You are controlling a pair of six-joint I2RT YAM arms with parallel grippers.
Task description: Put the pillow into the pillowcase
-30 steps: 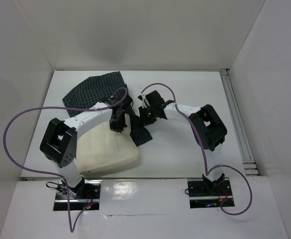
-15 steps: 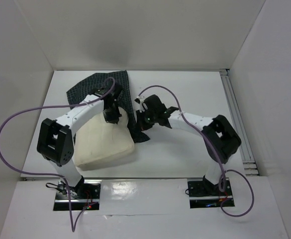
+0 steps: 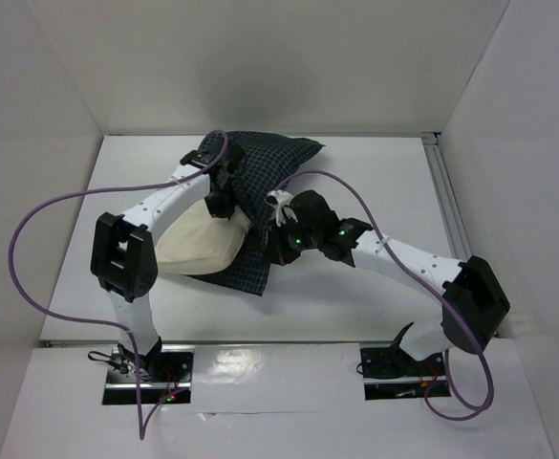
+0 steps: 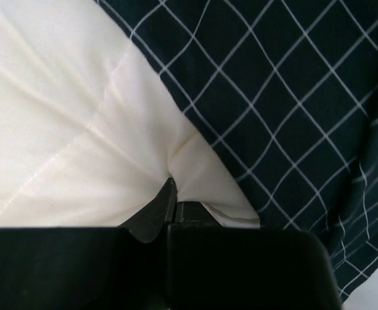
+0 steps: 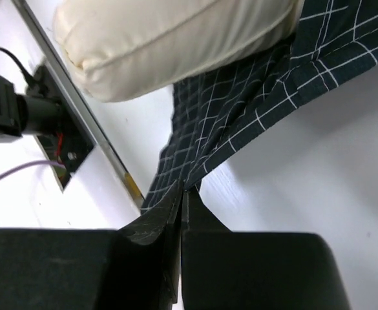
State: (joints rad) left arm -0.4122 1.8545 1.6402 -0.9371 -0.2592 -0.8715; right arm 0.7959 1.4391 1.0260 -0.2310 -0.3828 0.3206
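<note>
Desk (image 3: 384, 182) white, all action mid-desk. Pillowcase (image 3: 271, 158) lies over far end of pillow (image 3: 195, 247), right beside tips of left fingers (image 4: 170, 194). Its near edge runs taut straight out from right fingers (image 5: 181, 199), which are clamped together on it. Left fingers pinched together on pillow corner. My guess: roughly half in, cream end poking out behind left fingers. Left to do: shove rest in, pull edge over. No brand or writing readable anywhere.
</note>
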